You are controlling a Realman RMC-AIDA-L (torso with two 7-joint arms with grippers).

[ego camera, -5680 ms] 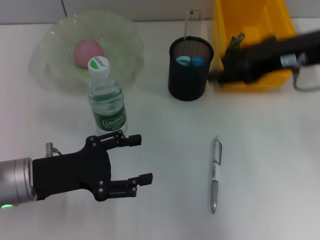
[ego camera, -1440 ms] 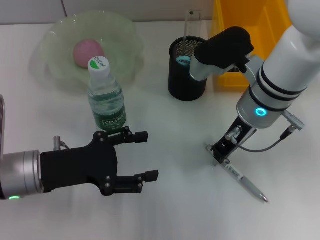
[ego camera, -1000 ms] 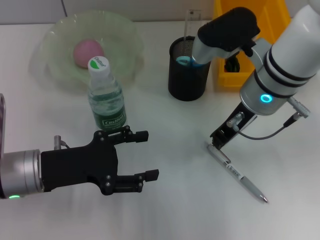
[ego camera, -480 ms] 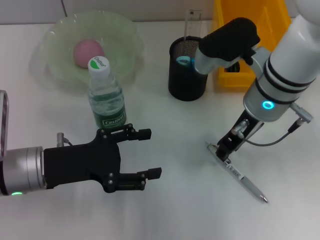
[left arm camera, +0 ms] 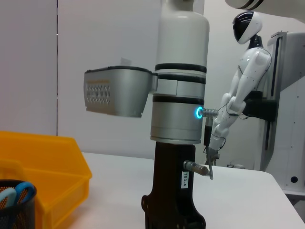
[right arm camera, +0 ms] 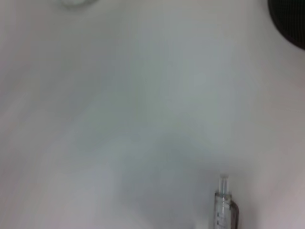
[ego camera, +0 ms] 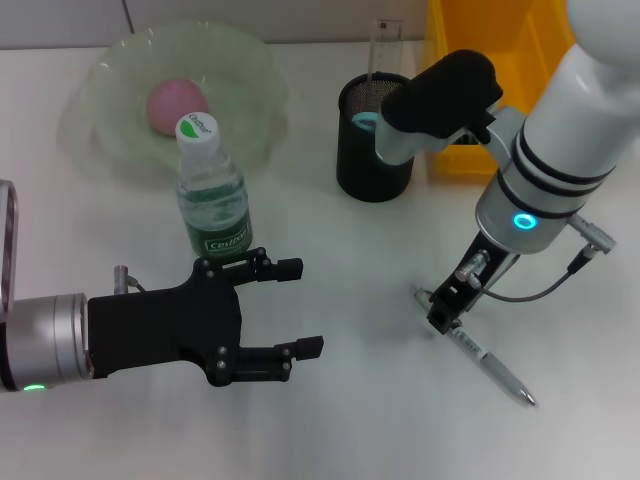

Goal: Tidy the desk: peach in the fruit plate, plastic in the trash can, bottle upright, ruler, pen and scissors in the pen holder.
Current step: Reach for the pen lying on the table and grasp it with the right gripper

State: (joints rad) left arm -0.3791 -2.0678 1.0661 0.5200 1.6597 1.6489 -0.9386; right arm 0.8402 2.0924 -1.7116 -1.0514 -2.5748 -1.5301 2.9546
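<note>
A silver pen (ego camera: 490,366) lies slantwise on the white desk (ego camera: 350,420) at the right. My right gripper (ego camera: 445,308) points down over the pen's upper end. The right wrist view shows that end (right arm camera: 223,202) close below. A black mesh pen holder (ego camera: 374,150) holds blue-handled scissors (ego camera: 366,122) and a clear ruler (ego camera: 385,45). A water bottle (ego camera: 213,195) stands upright. A pink peach (ego camera: 178,103) lies in the pale green plate (ego camera: 115,70). My left gripper (ego camera: 305,306) is open and empty, low on the left in front of the bottle. The bottle and the yellow bin are plastic.
A yellow bin (ego camera: 500,50) stands at the back right, beside the pen holder. The left wrist view shows my right arm (left arm camera: 177,119), the yellow bin (left arm camera: 43,164) and the pen holder's rim with the scissors (left arm camera: 14,198).
My right gripper has come down from near the yellow bin to the pen's upper end. The pen has turned from straight to slantwise. My left gripper has drifted slightly right.
</note>
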